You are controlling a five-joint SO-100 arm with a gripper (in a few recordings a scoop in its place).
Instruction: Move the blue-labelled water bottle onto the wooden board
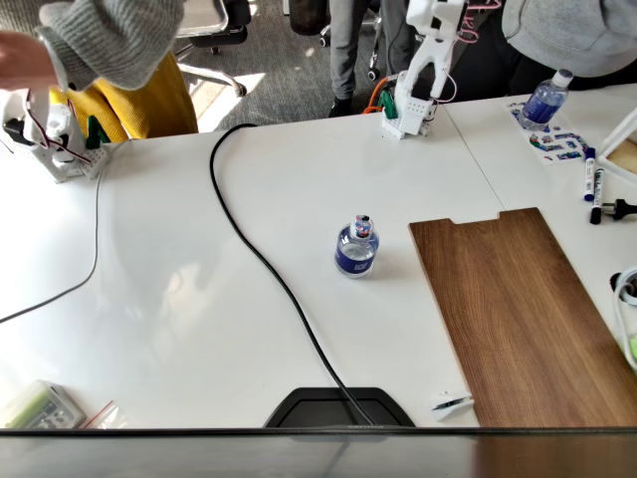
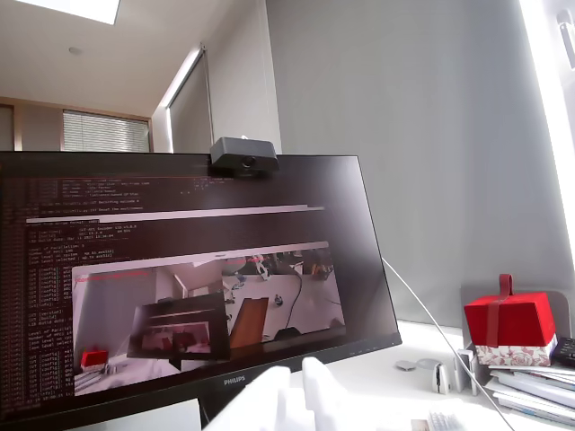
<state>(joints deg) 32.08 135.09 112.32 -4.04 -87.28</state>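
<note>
Looking down in the fixed view, we find the bottle (image 1: 356,249) upright on the white table (image 1: 179,289), just left of the board (image 1: 523,319) and apart from it. Its dark blue label carries print too small for us to read; liquid content we cannot confirm. The board lies flat at the right, its notched short edge facing the far side, with nothing on it. A black cable (image 1: 261,261) runs from the far side to a dark base at the near edge, passing left of the bottle. The arm (image 1: 423,60) stands folded upright at the far edge, well apart from the bottle. A second bottle (image 1: 544,100) with a white cap stands at the far right, near markers (image 1: 591,179). People stand behind the table.

From the wrist view we note what the fixed view leaves out: a monitor (image 2: 180,278) marked "PHILIPS", a webcam (image 2: 244,154) on its top edge, a red gift box (image 2: 509,325) on stacked papers, and a grey wall. White gripper (image 2: 296,395) parts show blurred at the bottom edge; whether the fingers are parted or closed we cannot tell.
</note>
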